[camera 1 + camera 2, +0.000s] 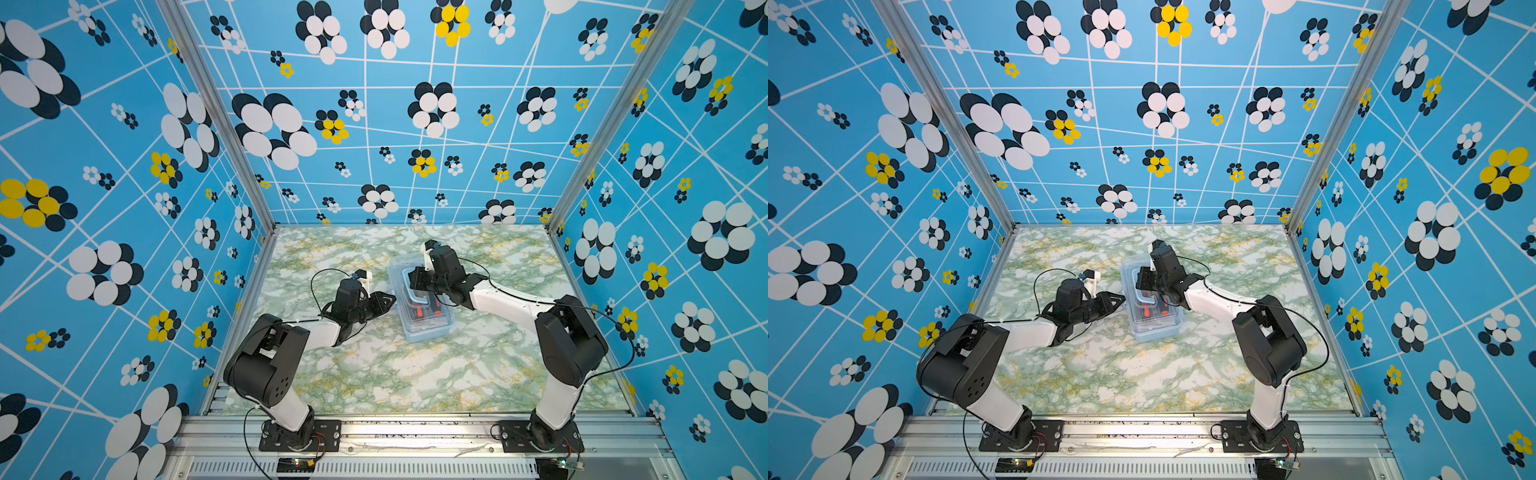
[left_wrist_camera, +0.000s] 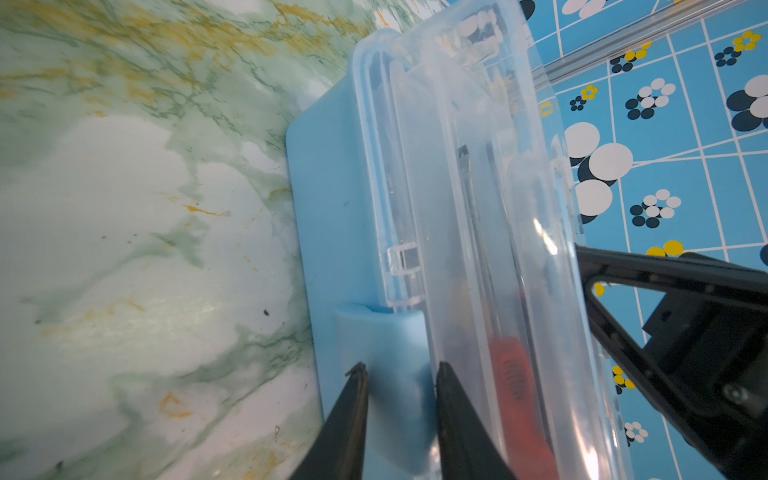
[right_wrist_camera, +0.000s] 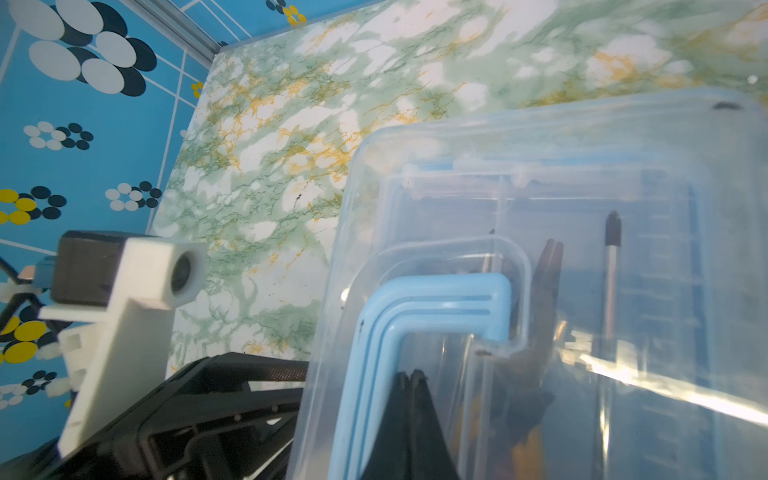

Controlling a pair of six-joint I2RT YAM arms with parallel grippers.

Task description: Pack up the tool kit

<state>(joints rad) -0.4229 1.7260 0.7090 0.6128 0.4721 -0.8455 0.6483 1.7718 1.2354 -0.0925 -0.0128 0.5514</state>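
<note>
Blue latch (image 2: 380, 340) faced by the low, outstretched left tool (image 2: 400, 372).

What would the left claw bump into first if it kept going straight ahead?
The blue latch on the side of the box. The left claw has a tip on either side of it, so it would probably push straight into it.

One tool box (image 1: 430, 330), two grippers (image 2: 399, 370) (image 3: 411, 376), seemingly two orange-handled screwdrivers (image 1: 420, 311) inside.
</note>
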